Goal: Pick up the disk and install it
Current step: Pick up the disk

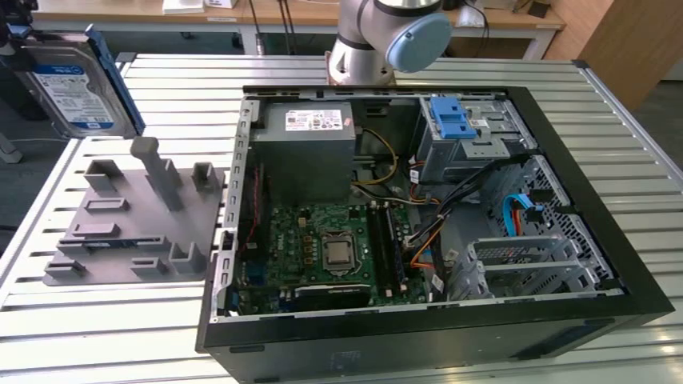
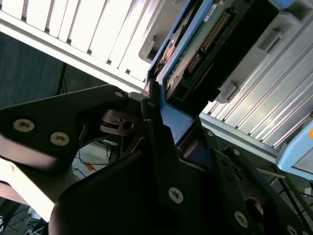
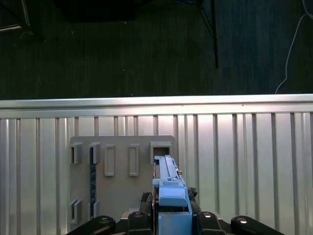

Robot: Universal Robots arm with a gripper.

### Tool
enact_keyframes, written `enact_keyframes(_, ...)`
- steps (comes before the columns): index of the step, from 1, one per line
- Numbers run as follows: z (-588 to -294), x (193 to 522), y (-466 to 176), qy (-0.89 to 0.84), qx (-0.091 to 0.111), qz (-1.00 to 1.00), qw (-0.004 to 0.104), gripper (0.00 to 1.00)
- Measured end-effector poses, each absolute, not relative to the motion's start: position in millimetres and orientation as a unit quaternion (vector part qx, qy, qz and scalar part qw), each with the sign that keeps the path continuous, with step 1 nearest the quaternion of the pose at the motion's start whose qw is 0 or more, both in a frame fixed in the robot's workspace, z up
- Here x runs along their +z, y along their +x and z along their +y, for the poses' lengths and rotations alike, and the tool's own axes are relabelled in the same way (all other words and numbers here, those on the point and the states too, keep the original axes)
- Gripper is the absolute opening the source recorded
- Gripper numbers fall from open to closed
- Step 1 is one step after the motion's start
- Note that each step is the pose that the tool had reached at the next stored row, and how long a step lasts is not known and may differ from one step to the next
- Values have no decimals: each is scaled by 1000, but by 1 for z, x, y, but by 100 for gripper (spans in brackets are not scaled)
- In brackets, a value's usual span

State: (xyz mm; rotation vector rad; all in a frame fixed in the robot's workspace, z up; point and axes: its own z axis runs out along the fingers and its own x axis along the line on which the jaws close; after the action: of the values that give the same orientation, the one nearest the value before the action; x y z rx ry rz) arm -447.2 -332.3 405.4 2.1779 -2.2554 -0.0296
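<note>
The flat silver-grey disk in a blue plastic bracket (image 1: 66, 86) stands upright in the air, above the grey plastic holder block (image 1: 128, 228) and near the open black computer case (image 1: 427, 344).

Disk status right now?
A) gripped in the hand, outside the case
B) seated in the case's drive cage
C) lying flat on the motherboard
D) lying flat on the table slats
A: the exterior view has the disk upright outside the computer case, over by the grey fixture, and in the second wrist view the hand is shut on its blue-framed edge.
</note>
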Motion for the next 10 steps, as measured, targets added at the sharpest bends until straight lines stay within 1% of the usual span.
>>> enact_keyframes(10,-332,443,-447,695,-9,-719,3,36)
